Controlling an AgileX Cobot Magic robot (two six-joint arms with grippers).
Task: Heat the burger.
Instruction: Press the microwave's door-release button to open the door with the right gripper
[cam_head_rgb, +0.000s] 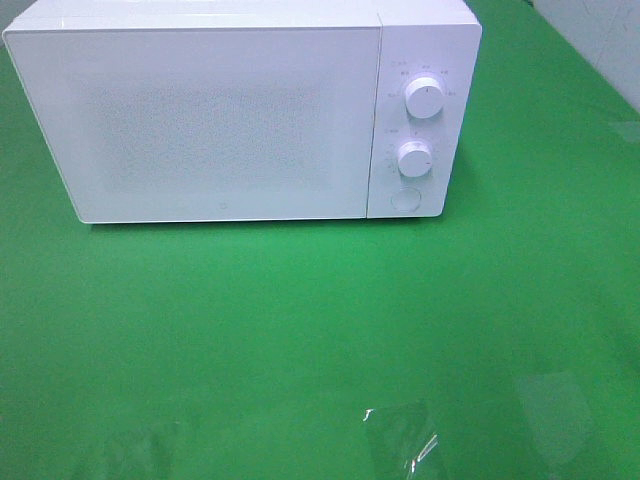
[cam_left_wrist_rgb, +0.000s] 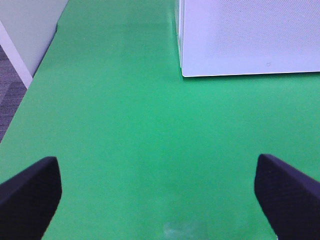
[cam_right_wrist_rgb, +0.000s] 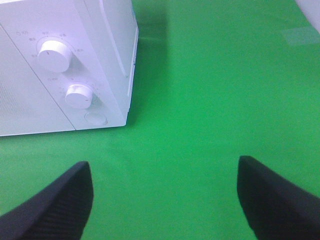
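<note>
Both spread wide and empty: left gripper (cam_left_wrist_rgb: 156, 165) and right gripper (cam_right_wrist_rgb: 164, 170) hang over the green table (cam_head_rgb: 300, 330). Microwave (cam_head_rgb: 220, 115) stands at the back, door shut, its dials (cam_head_rgb: 425, 97) on the right gripper's side. Where the burger is, I can't tell; none of the views shows it.
</note>
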